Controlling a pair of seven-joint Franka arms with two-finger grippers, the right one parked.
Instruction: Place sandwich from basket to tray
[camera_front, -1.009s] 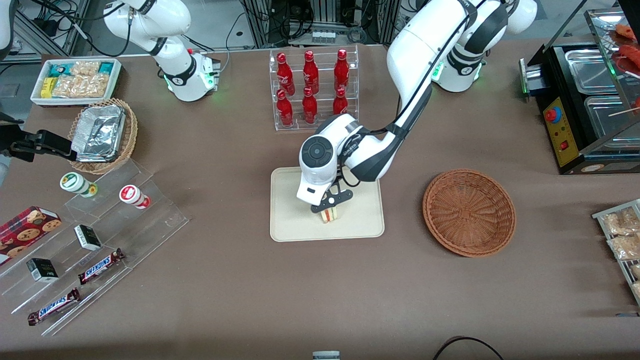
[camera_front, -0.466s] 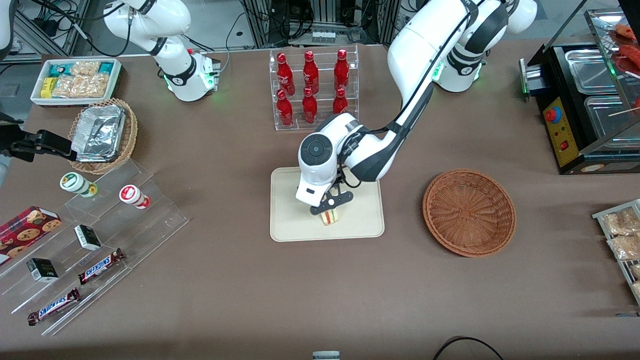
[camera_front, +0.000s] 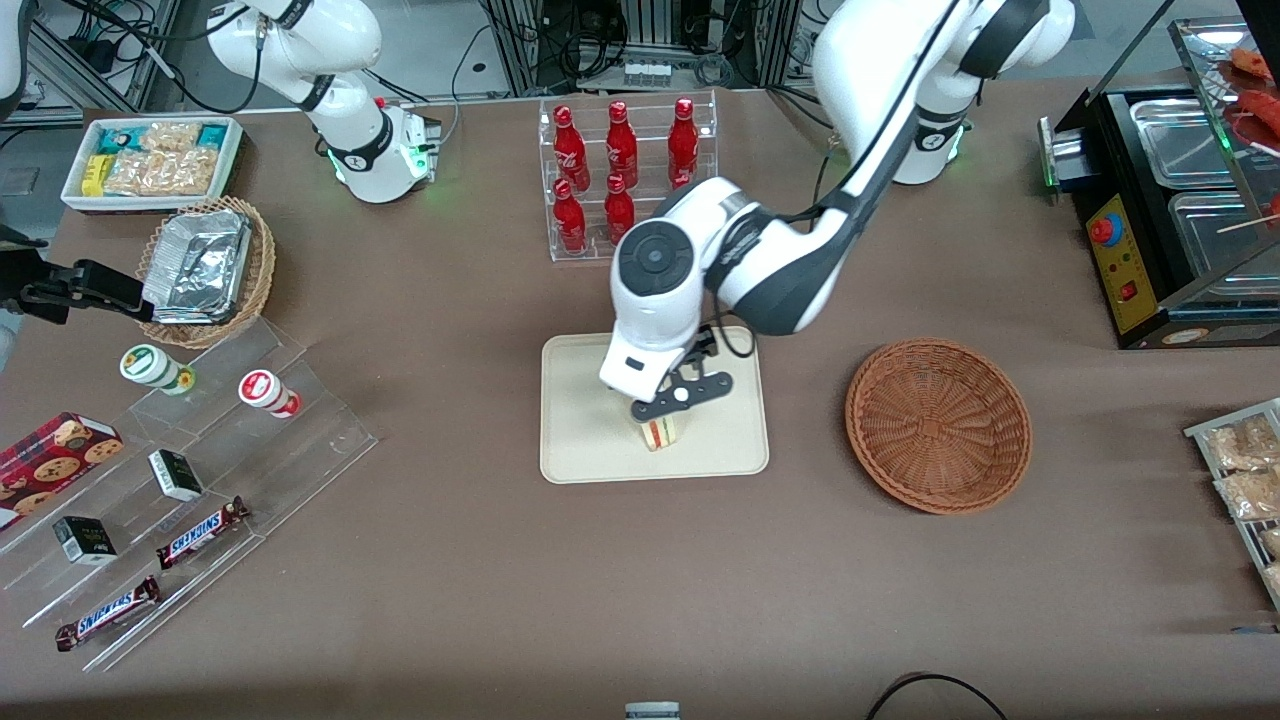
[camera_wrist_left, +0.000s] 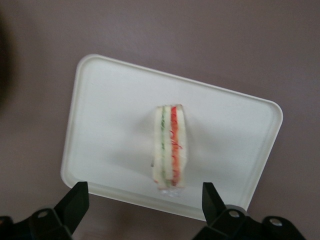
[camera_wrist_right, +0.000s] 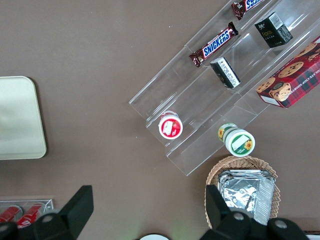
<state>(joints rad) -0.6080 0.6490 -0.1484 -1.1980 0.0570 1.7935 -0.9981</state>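
Gripper: I see my gripper (camera_wrist_left: 145, 210) above the tray, fingers (camera_wrist_left: 75, 202) spread wide, gripping nothing.
Sandwich: the sandwich (camera_front: 658, 432) stands on its edge on the tray (camera_front: 580, 440), filling stripes facing up.
Basket: the basket (camera_front: 938, 424) sits toward the working arm's end.

Cream tray (camera_wrist_left: 105, 100), pale sandwich (camera_wrist_left: 170, 147) – red, green stripes, seemingly – reddish-brown woven basket (camera_front: 938, 424), black gripper (camera_wrist_left: 145, 212) above the tray.

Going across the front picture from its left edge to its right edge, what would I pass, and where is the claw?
Foil-filled basket → clear stepped stand → tray → sandwich, with the open claw above it → empty brown basket → black food warmer.
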